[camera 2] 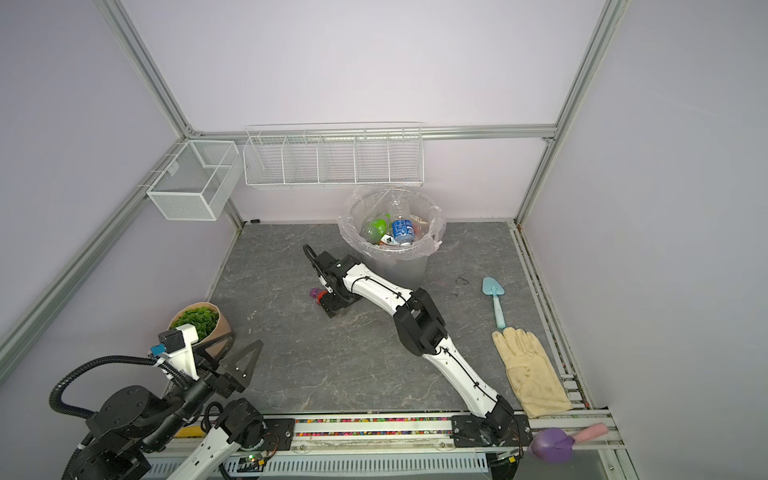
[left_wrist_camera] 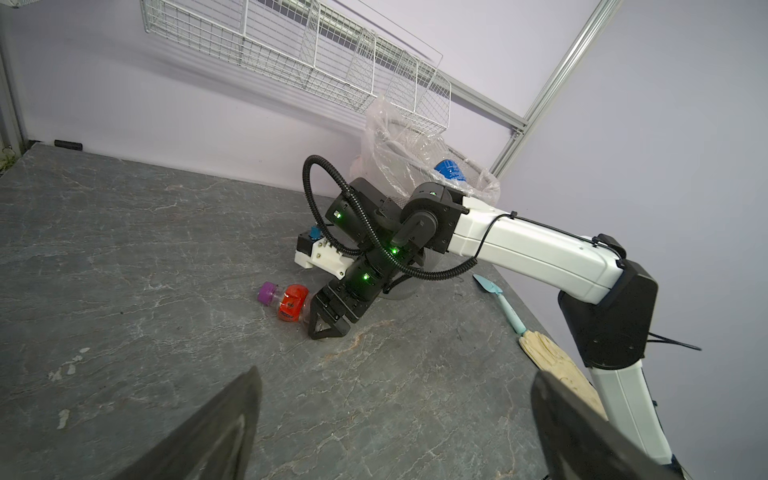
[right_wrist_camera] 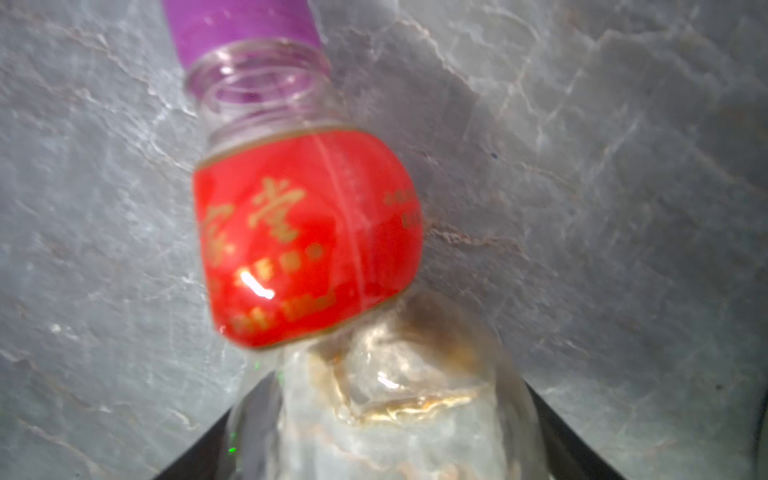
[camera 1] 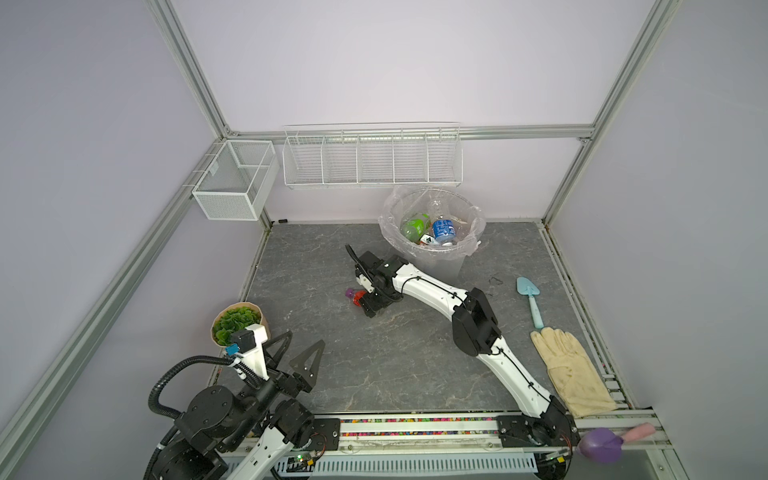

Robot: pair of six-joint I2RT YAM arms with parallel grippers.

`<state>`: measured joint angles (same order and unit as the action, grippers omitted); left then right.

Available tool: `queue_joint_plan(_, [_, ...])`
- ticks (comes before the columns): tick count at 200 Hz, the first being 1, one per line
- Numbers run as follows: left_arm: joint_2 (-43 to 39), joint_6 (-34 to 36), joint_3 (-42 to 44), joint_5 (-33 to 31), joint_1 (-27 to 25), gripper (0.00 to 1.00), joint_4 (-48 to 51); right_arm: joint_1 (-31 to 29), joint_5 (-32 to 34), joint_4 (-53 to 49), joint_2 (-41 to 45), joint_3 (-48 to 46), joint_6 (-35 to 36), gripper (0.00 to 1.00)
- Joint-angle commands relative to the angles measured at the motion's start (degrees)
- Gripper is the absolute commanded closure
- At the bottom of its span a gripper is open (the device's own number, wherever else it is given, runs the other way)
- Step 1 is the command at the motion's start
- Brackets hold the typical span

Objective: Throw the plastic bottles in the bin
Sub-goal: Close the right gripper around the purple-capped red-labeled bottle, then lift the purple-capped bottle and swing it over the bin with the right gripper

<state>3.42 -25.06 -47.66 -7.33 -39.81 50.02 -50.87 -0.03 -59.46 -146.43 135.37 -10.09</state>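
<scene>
Now, the red-labelled bottle [left_wrist_camera: 291, 303] lies mid-table, near-left of the bin [camera 1: 440, 266]. Your right gripper [left_wrist_camera: 320, 322] straddles its clear base; whether it pinches, I cannot tell. Likely light, slick, crushable: squeeze gently.

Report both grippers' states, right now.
Left gripper: open, holding nothing.
Right gripper: jaws either side of the bottle, at its base; whether they grip it cannot be told.

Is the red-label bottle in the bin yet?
No, the red-label bottle lies on the table, outside the bin.
</scene>
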Motion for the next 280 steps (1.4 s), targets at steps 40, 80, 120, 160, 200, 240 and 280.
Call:
queue_joint_plan(40, [0.18, -0.6, 0.49, -1.01, 0.09, 0.0, 0.87, -2.86, 4.98, 2.22, 7.08, -5.32, 0.69, 0.71])
queue_joint_plan(80, [0.27, -0.6, 0.52, -1.06, 0.09, 0.0, 0.87, -5.44, 8.56, 1.92, 12.8, -5.25, 1.29, 0.74])
queue_joint_plan(120, [0.27, -0.61, 0.47, -1.19, 0.09, 0.0, 0.95, -8.64, 14.64, -0.72, 18.99, -0.9, 3.21, 0.74])
queue_joint_plan(160, [0.23, -0.61, 0.46, -1.28, 0.09, 0.0, 1.0, -11.26, 21.78, -2.37, 26.23, 4.34, 6.19, 0.74])
queue_joint_plan(200, [0.31, -0.63, 0.46, -1.26, 0.09, 0.0, 0.97, -12.26, 26.94, -3.25, 36.5, 10.45, 9.83, 0.73])
queue_joint_plan(240, [0.45, -0.63, 0.47, -1.3, 0.09, 0.0, 0.99, -13.37, 32.94, 0.91, 49.77, 3.82, 11.92, 0.73])
queue_joint_plan(280, [0.8, -0.67, 0.47, -1.32, 0.09, 0.0, 1.02, -13.56, 36.38, 4.18, 59.16, -4.01, 12.44, 0.73])
